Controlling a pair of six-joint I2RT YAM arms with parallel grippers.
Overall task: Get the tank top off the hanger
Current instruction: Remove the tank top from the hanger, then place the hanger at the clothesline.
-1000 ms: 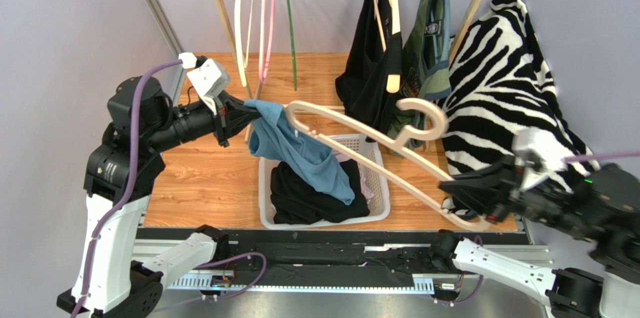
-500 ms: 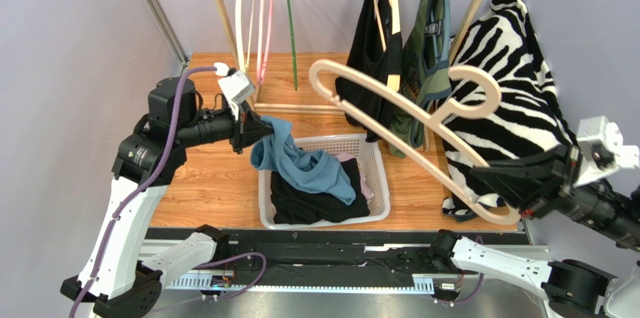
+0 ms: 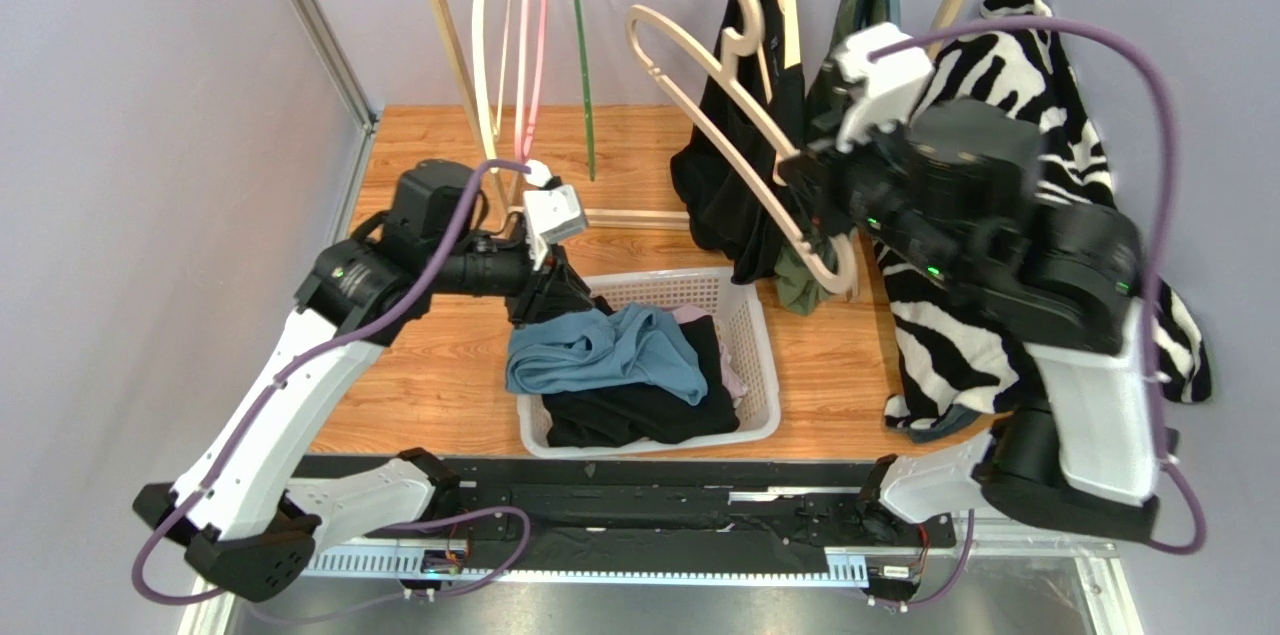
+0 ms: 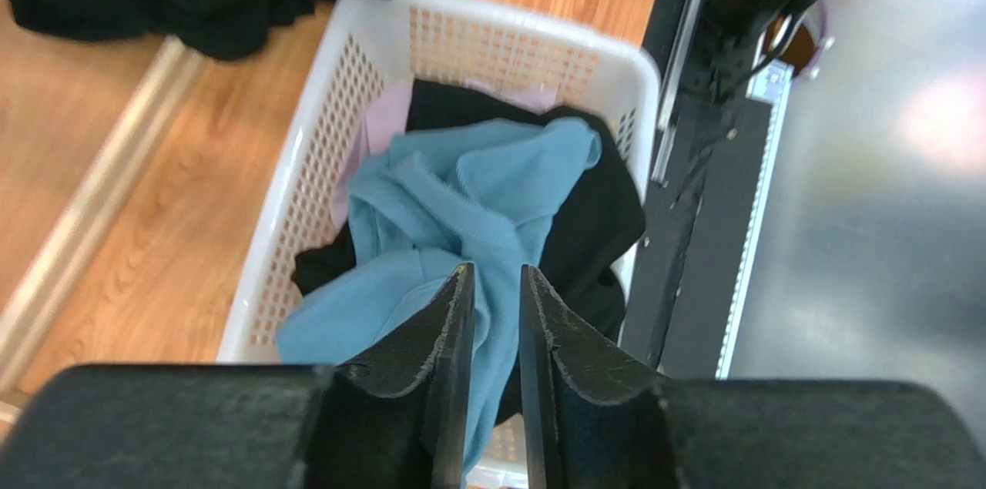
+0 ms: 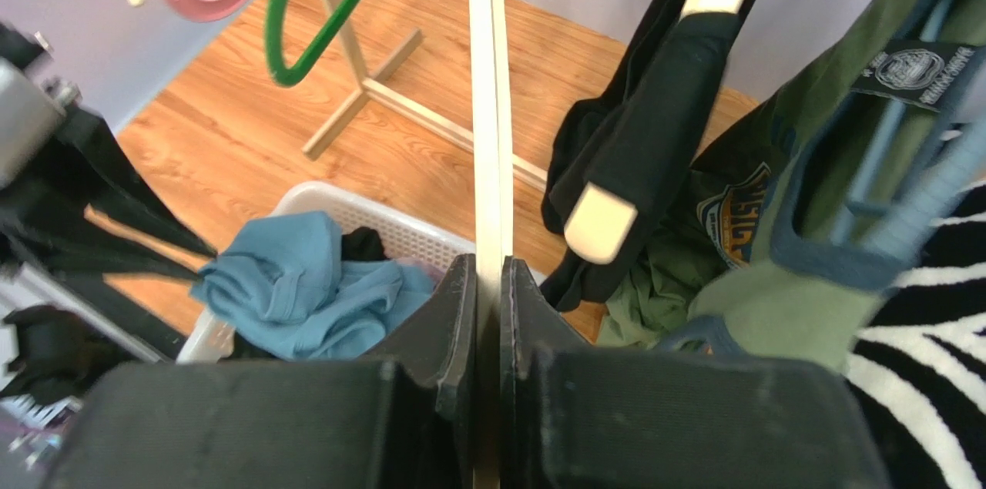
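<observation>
Blue tank top (image 3: 609,350): soft cloth, crumpled in loose folds, off its hanger, lying atop black clothing (image 3: 631,410) in white lattice-walled plastic basket (image 3: 763,373) on wood-grain table (image 3: 421,365). Left end effector (image 4: 495,281): fingers slightly parted just above it. Right end effector (image 5: 487,281): clamped on pale, smooth hanger (image 5: 486,108).

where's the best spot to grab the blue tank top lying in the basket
Come straight down on the blue tank top and pinch its raised, bunched fold near the middle: it lies on top of the black clothes, and the basket walls would likely block a sideways approach.
</observation>
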